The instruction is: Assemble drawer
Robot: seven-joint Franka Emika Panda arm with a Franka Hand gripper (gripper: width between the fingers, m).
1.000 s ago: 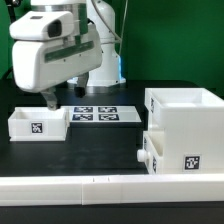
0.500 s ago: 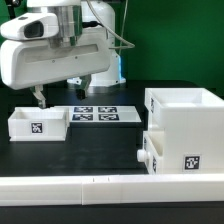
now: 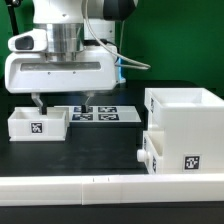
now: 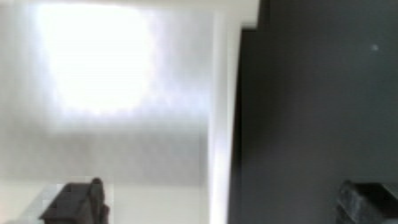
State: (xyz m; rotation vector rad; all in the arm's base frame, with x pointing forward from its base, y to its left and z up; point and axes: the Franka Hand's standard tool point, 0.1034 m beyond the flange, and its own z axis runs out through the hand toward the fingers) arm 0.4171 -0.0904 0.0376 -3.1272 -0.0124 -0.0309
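Observation:
A small open white drawer box [image 3: 38, 124] with a marker tag on its front stands on the black table at the exterior view's left. My gripper [image 3: 62, 103] hangs just above its right end, open and empty, with one finger over the box and the other over the black table. In the wrist view the box [image 4: 125, 100] fills one side and the black table [image 4: 320, 100] the other, with the gripper [image 4: 222, 205] straddling the box's wall. A large white drawer housing [image 3: 185, 112] stands at the right, with a second drawer box [image 3: 172, 156] in front of its lower part.
A long white rail [image 3: 100, 188] runs along the front edge. The robot's base [image 3: 100, 70] stands behind the marker board. A small knob [image 3: 140, 155] sticks out from the right drawer box toward the middle.
The gripper has turned and shifted slightly toward the exterior view's left; both fingers now show, spread over the left box's right end. The parts have not moved.

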